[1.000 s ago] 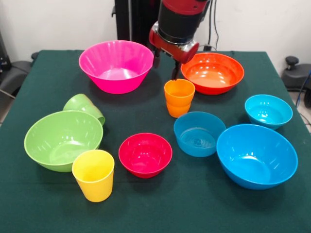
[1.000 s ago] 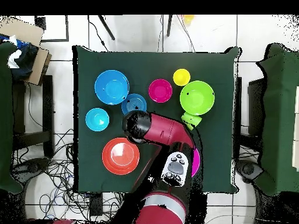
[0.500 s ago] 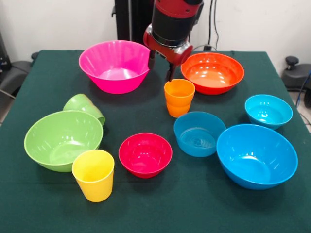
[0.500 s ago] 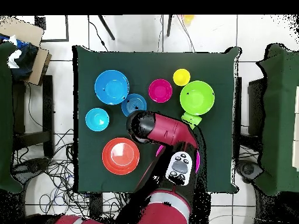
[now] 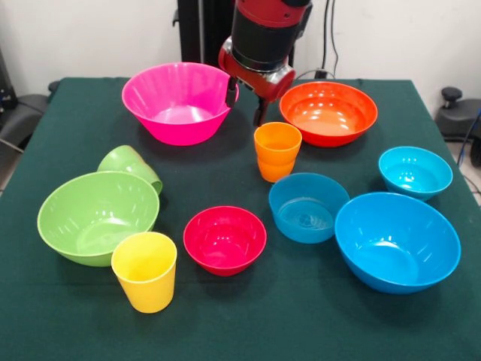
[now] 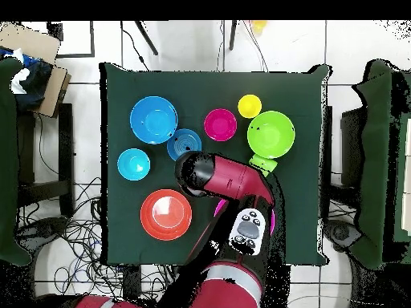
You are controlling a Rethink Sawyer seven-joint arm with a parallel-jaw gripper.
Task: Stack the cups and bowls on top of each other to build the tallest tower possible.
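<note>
The red and black arm's gripper (image 5: 245,105) hangs open and empty between the large glossy pink plastic bowl (image 5: 179,101) and the large orange plastic bowl (image 5: 328,112), just above and behind the upright orange plastic tumbler (image 5: 277,151). The green tumbler (image 5: 131,167) lies on its side against the large light green bowl (image 5: 98,216), while the yellow tumbler (image 5: 145,271) stands upright in front. Every bowl sits empty, mouth up.

We see a dark green cloth-covered table (image 5: 225,323) on a white tiled floor (image 6: 185,48). Tangled black cables (image 6: 72,233) lie on the floor left of it, and brown cardboard boxes (image 6: 36,56) sit at the far left corner.
</note>
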